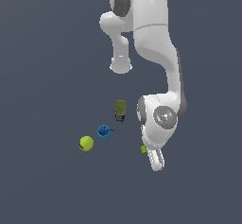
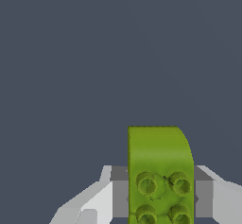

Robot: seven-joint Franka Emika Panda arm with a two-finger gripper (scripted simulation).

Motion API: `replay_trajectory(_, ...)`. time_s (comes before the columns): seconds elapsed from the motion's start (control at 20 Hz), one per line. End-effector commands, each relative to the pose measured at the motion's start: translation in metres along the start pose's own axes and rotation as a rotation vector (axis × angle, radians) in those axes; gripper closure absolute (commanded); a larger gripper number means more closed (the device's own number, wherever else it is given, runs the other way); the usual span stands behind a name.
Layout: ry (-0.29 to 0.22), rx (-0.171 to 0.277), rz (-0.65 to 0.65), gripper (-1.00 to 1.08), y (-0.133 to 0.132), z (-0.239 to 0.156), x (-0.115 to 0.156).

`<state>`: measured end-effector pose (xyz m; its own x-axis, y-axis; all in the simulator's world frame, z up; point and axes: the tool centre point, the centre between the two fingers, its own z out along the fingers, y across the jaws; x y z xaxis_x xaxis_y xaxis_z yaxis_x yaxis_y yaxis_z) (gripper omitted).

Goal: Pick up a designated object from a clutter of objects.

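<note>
The white gripper (image 2: 160,197) pinches the small lime-green studded plastic block (image 2: 159,171) between its grey fingers (image 2: 120,198), so the grasp looks done and lifting clear of the dark floor (image 1: 47,76) remains.

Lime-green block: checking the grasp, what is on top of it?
The lime-green block shows four round studs on its top between the pincer fingers. Its underside and the ground below are hidden.
</note>
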<state>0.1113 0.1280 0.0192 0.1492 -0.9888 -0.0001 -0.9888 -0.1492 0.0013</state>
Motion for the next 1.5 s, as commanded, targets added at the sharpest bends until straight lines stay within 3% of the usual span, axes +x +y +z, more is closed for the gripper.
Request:
replay_trajectory(0.0, 0.0, 0.001, 0.001, 1.08, 0.001, -0.008, 0.007)
replay_trajectory(0.45, -0.001, 0.001, 0.001, 1.08, 0.015, -0.062, 0.053)
replay_trajectory(1.45, -0.003, 0.002, 0.001, 1.08, 0.058, -0.254, 0.214)
